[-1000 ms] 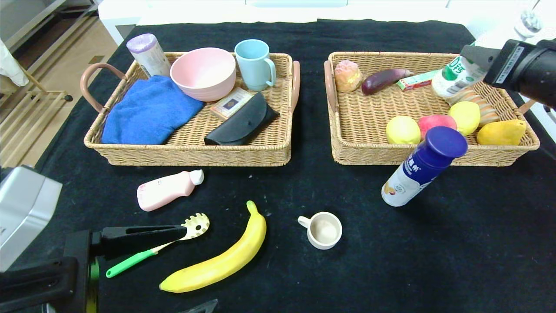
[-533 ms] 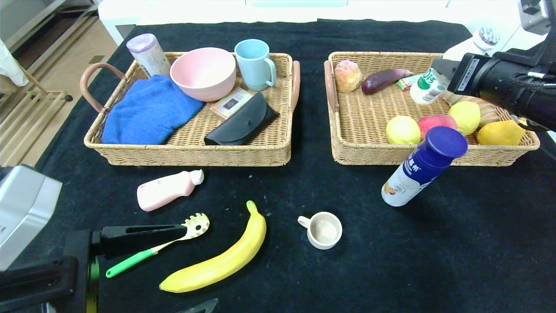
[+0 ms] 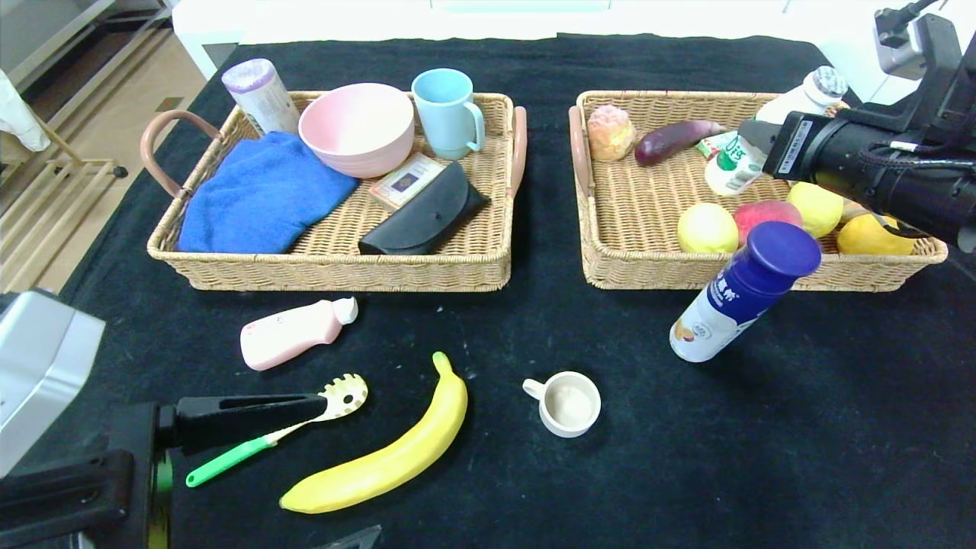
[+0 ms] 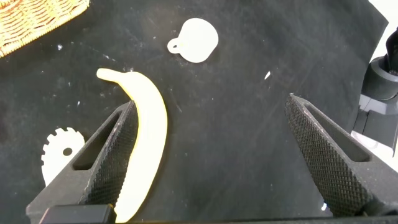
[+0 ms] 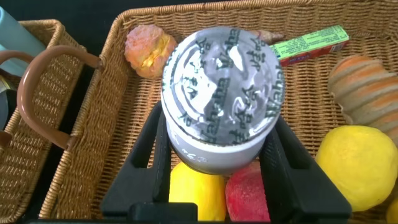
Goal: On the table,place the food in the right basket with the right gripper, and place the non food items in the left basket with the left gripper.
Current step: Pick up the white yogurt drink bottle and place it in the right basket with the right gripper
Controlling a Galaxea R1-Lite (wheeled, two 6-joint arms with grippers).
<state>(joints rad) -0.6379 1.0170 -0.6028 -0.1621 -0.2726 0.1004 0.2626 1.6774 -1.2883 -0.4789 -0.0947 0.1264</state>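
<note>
Right hand (image 5: 219, 146) clamped on foil-lidded drink bottle (image 5: 219, 102) — held over right basket (image 3: 610, 221), above the fruit. Likely light, rigid, slick; body grip suits — avoid foil. Left hand (image 4: 211, 155) spread wide, idle.

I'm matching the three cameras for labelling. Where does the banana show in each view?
Head view: the banana lies low and centre-left on the table, right of the pasta spoon.
Left wrist view: it lies by a finger of the open left tool.
Right wrist view: not in it.
Shared landmark: the small cup.
</note>
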